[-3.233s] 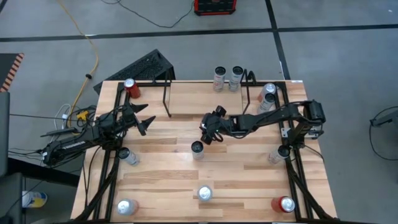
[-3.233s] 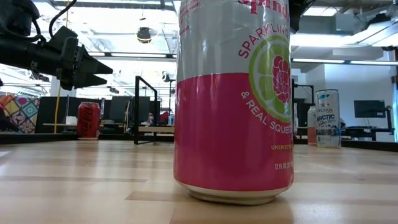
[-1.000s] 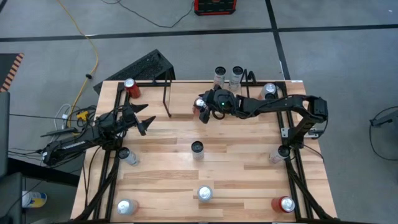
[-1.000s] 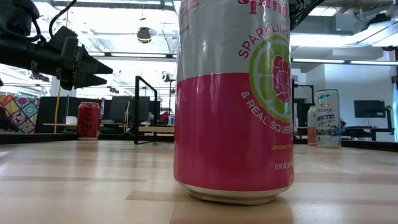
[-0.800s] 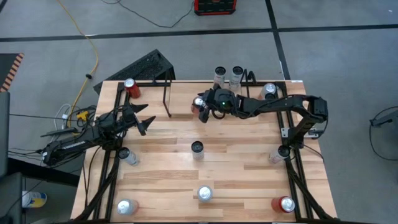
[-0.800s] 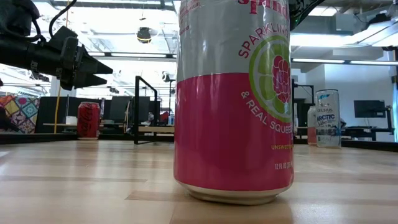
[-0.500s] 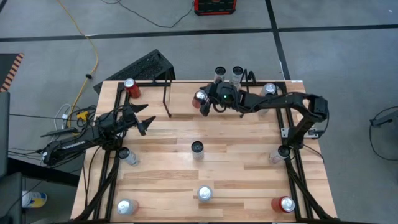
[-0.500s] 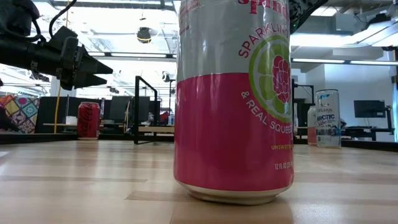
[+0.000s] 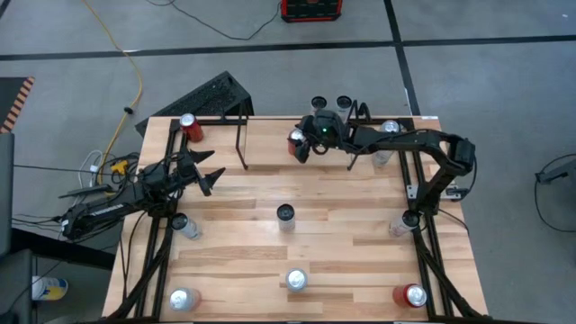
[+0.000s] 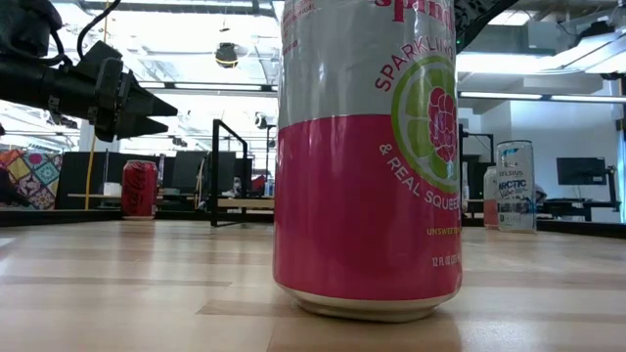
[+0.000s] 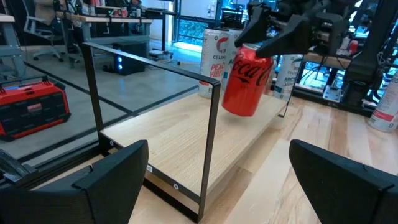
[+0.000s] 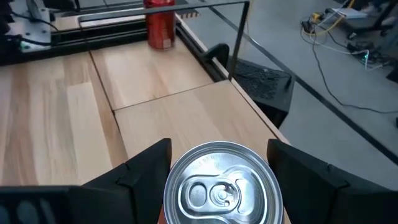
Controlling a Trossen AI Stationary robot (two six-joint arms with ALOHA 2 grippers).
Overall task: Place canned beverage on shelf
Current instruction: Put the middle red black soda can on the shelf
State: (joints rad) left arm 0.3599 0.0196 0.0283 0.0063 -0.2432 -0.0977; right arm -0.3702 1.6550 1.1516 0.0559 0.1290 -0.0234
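From above: right gripper (image 9: 302, 144) reaching over the shelf (image 9: 270, 135) at the far edge of the table (image 9: 234, 243), clamped on a red can (image 9: 296, 141) held above the light wood board; two cans (image 9: 331, 108) standing just beyond it at the shelf's back; left gripper (image 9: 209, 175) parked near the table's left side, fingers spread and holding nothing. At table height: a large pink and silver sparkling-water can (image 10: 367, 156) filling the middle; the left gripper's dark body (image 10: 117, 90) hanging at upper left; black shelf uprights (image 10: 217, 171) far behind. Left wrist: the red can (image 11: 246, 78) lifted, tilted, pinched from above by the right gripper (image 11: 280, 34), hanging over the shelf board (image 11: 205, 146). Right wrist: silver can top (image 12: 222, 186) gripped between both dark fingers (image 12: 146, 165), board directly below.
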